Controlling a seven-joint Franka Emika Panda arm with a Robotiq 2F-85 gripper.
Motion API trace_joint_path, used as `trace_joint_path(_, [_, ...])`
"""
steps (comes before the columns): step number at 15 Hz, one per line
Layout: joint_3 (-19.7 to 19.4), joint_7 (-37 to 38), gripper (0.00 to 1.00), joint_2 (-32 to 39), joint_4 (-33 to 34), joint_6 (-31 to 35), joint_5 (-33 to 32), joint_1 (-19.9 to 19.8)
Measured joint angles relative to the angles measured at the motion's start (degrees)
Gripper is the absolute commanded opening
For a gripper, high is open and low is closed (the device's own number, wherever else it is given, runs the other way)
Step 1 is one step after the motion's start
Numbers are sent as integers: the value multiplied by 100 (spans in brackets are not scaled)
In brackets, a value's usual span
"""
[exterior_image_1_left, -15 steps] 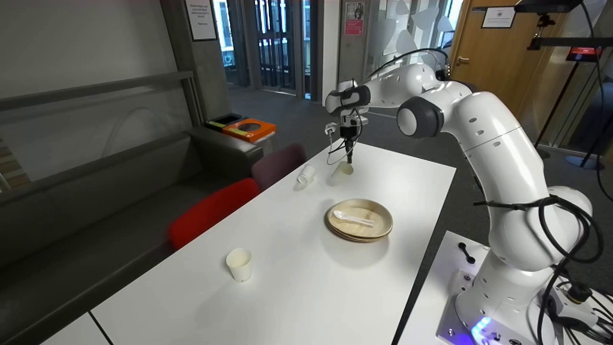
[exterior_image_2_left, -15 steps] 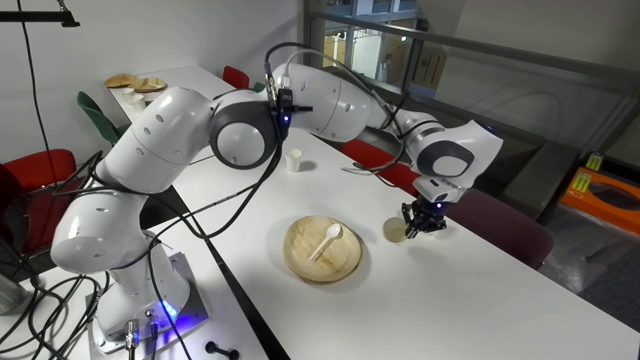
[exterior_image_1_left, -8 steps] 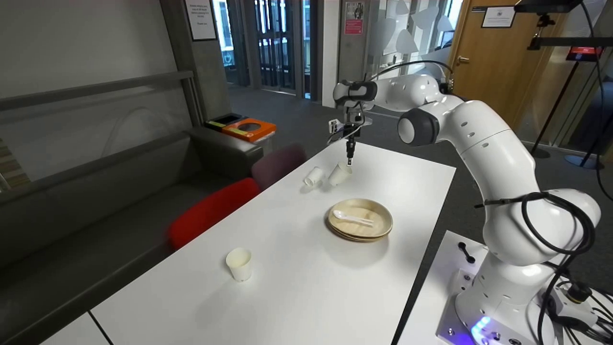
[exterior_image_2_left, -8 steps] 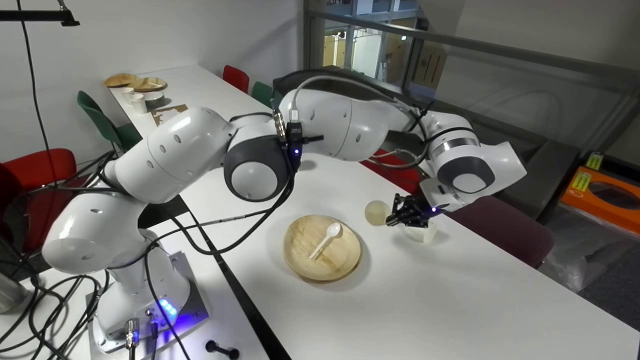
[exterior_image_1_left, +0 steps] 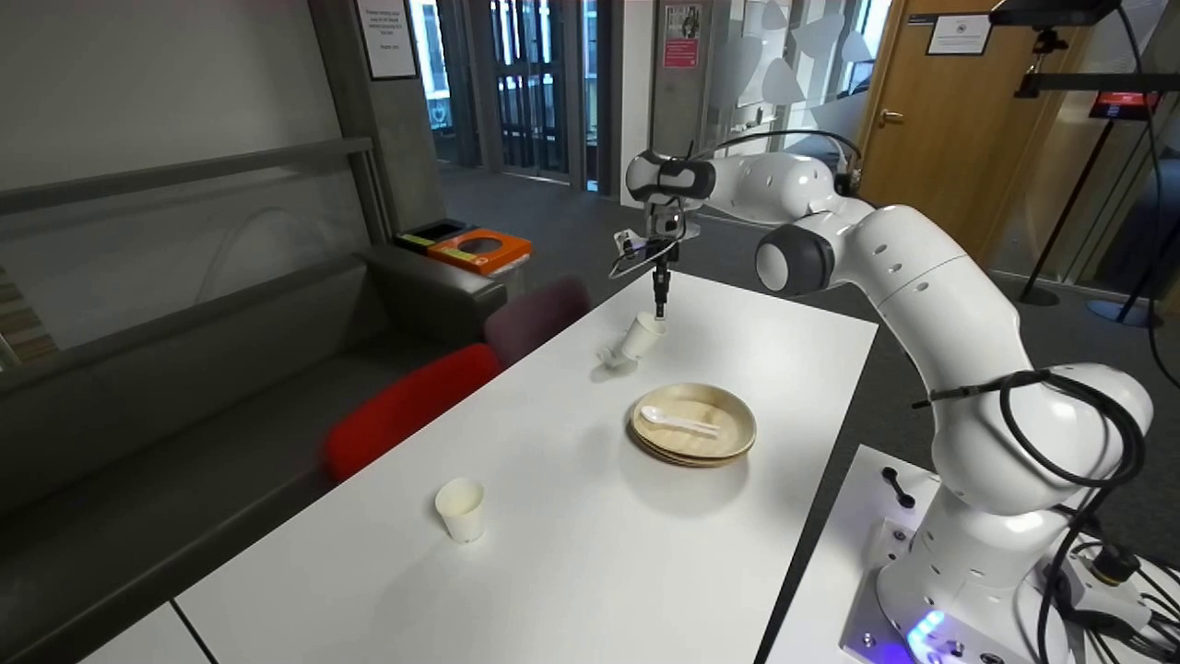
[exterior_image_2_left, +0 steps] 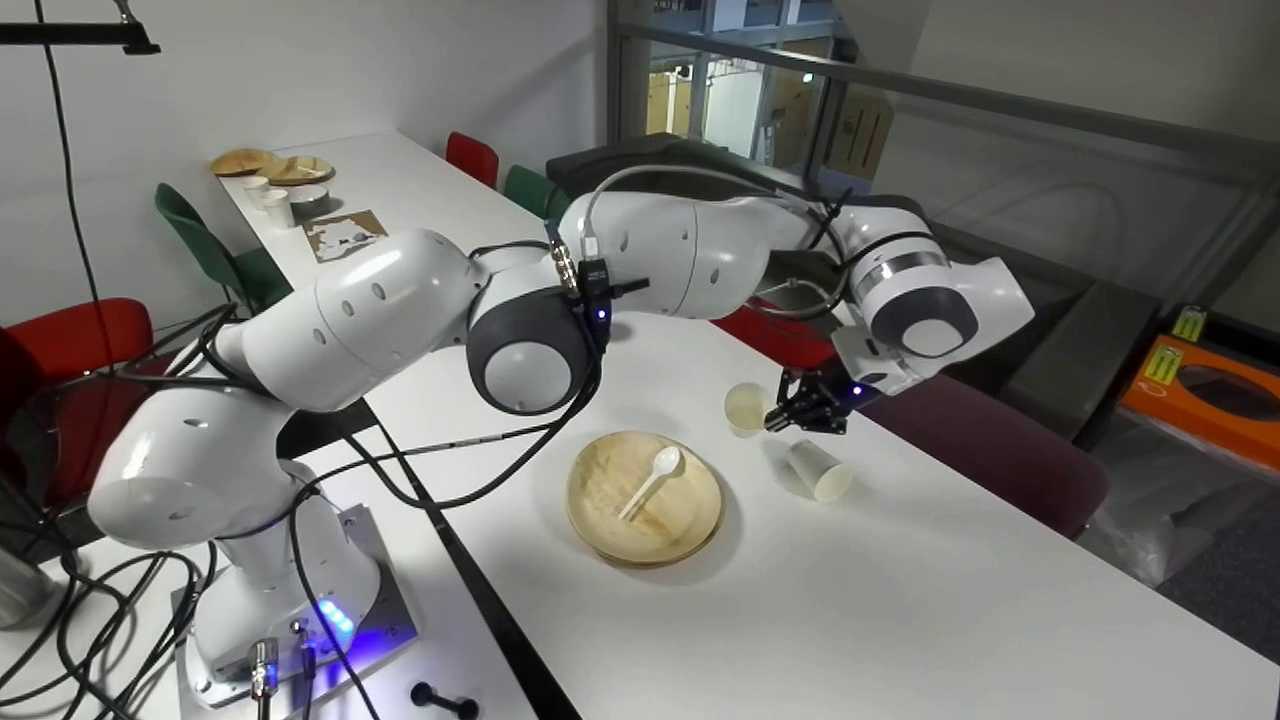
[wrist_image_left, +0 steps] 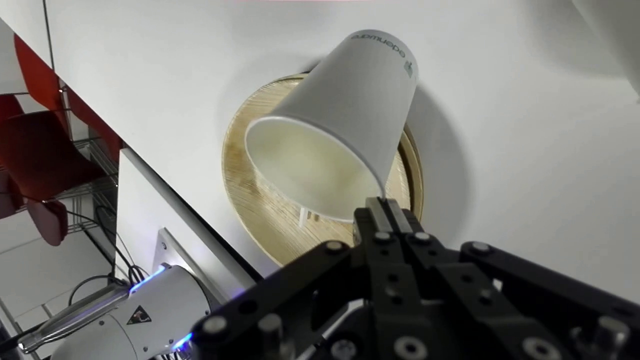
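My gripper is shut on the rim of a white paper cup. In the wrist view the cup's cream inside faces me and its base points away. The held cup hangs tilted below the gripper in an exterior view. Its base is clear of the table. Close beside it, another white cup lies on its side, partly hidden behind the held one in an exterior view. A stack of round wooden plates is nearby, bearing white cutlery; the held cup covers much of it in the wrist view.
A third cup stands upright further along the white table. A red chair and a purple chair line the table's edge, with a grey sofa behind. Black cables hang from the arm.
My gripper has carried the held cup a short way across the table, toward the red chair's side. The lying cup has shifted and turned, now closer to the held one. The plates have not moved.
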Motion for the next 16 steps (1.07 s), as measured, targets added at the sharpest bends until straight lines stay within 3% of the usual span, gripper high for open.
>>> trace_joint_path(9, [90,54,0,476,616,-1197,-352,419])
trace_joint_path(16, [-59,54,0,785,955,-1300,-1243,994])
